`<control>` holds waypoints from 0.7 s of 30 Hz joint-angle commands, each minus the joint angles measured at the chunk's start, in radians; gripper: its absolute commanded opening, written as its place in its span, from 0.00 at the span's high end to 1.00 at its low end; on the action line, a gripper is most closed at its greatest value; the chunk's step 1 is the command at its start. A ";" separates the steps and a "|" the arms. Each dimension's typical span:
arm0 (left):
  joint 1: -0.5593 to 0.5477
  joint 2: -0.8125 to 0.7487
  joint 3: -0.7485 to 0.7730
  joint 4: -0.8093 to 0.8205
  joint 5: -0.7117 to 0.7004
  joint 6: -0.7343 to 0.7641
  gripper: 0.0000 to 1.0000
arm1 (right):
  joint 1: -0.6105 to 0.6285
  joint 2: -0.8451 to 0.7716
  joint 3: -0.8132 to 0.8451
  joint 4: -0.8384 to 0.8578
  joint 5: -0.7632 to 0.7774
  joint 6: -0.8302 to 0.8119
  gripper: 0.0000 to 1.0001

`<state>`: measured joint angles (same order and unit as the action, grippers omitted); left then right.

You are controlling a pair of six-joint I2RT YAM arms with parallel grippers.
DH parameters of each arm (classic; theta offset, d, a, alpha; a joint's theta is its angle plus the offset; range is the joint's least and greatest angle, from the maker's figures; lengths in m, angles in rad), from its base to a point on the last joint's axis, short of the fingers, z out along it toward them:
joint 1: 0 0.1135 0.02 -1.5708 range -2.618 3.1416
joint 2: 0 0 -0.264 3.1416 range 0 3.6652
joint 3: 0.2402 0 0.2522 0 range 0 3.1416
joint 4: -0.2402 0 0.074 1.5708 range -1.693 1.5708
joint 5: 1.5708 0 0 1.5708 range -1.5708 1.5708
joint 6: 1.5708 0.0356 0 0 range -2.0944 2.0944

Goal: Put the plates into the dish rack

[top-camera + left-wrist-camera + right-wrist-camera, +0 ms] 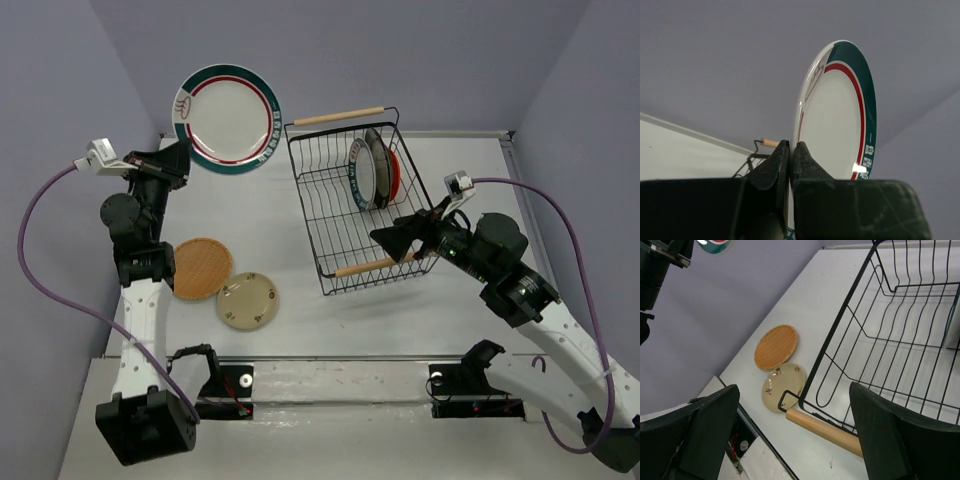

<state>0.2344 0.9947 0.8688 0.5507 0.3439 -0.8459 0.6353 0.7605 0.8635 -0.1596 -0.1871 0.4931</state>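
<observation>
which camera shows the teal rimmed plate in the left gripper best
The top view: the teal rimmed plate faces it, nearly whole. The left wrist view sees it at a slant, its lower rim pinched by the left gripper. The right wrist view catches only a sliver.

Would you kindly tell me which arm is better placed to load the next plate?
Left: the left gripper is shut on the teal-rimmed plate, up beside the dish rack. The right gripper is open and empty by the wooden handle.
</observation>
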 commanded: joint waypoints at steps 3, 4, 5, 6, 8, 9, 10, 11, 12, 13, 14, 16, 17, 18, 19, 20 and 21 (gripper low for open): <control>-0.176 -0.159 -0.079 0.023 0.030 0.007 0.94 | -0.003 0.062 0.176 0.043 -0.145 -0.031 0.03; -0.199 -0.166 -0.091 0.022 0.036 0.008 0.94 | -0.003 0.080 0.195 0.057 -0.181 -0.036 0.03; -0.230 -0.180 -0.099 0.023 0.059 0.007 0.94 | -0.003 0.101 0.215 0.074 -0.211 -0.040 0.03; -0.248 -0.186 -0.114 0.023 0.072 0.005 0.94 | -0.003 0.146 0.235 0.077 -0.231 -0.045 0.03; -0.291 -0.212 -0.134 0.026 0.099 -0.002 0.94 | -0.003 0.181 0.281 0.077 -0.221 -0.053 0.02; -0.300 -0.220 -0.139 0.028 0.109 -0.002 0.94 | -0.003 0.210 0.290 0.075 -0.206 -0.056 0.02; -0.308 -0.226 -0.142 0.028 0.121 -0.002 0.94 | -0.003 0.223 0.304 0.077 -0.198 -0.068 0.02; -0.317 -0.235 -0.146 0.028 0.151 -0.004 0.94 | -0.003 0.233 0.310 0.077 -0.192 -0.068 0.02; -0.322 -0.241 -0.149 0.026 0.164 -0.007 0.94 | -0.003 0.244 0.313 0.077 -0.186 -0.068 0.02; -0.326 -0.254 -0.151 0.029 0.174 -0.008 0.94 | -0.003 0.258 0.318 0.077 -0.190 -0.067 0.02; -0.331 -0.255 -0.151 0.028 0.208 -0.004 0.94 | -0.003 0.264 0.316 0.089 -0.201 -0.062 0.02; -0.342 -0.257 -0.154 0.031 0.243 -0.005 0.94 | -0.003 0.279 0.309 0.109 -0.248 -0.048 0.02; -0.346 -0.257 -0.157 0.032 0.268 -0.005 0.94 | -0.003 0.284 0.310 0.120 -0.261 -0.047 0.02; -0.351 -0.258 -0.163 0.032 0.280 -0.001 0.94 | -0.003 0.292 0.310 0.124 -0.281 -0.042 0.02; -0.357 -0.258 -0.168 0.034 0.293 0.001 0.94 | -0.003 0.298 0.309 0.130 -0.290 -0.033 0.02; -0.362 -0.261 -0.171 0.034 0.317 0.001 0.94 | -0.003 0.309 0.304 0.143 -0.296 -0.030 0.02; -0.365 -0.264 -0.178 0.035 0.328 0.001 0.94 | -0.003 0.313 0.302 0.147 -0.298 -0.021 0.02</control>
<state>-0.1127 0.7628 0.6994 0.4820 0.5617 -0.8360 0.6353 1.0653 1.1339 -0.0994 -0.4137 0.4500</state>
